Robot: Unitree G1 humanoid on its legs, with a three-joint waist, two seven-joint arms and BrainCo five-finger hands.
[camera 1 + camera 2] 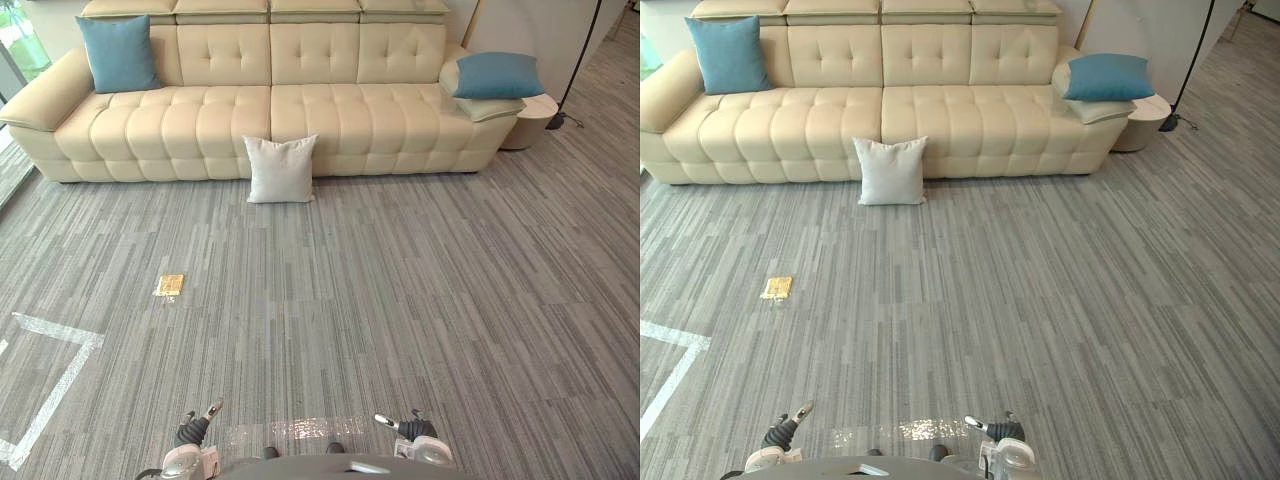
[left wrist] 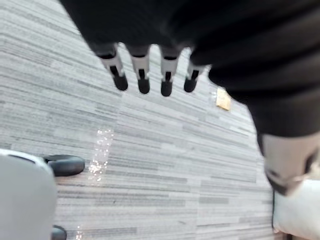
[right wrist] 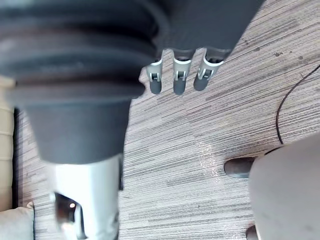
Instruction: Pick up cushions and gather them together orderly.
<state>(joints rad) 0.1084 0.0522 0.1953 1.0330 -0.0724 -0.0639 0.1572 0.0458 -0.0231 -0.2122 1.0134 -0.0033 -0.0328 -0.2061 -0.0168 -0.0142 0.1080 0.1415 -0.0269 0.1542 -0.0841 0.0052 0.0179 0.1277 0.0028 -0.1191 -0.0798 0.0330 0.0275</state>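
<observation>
Bright, even daylight; a shiny glare patch point(image 1: 305, 428) on the carpet point(image 1: 400, 300) sits between the left hand point(image 1: 190, 432) and right hand point(image 1: 412, 430); shadows soft, faint

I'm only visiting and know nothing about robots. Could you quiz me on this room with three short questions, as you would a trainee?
1. True or false: the white cushion lies on the sofa seat.
2. How many blue cushions sit on the sofa: A one, B two, C three?
3. Fill in: the left hand and the right hand, fingers straight, hold ____.
Key: 1 false, it stands on the floor against the sofa front; 2 B; 3 nothing.
</observation>
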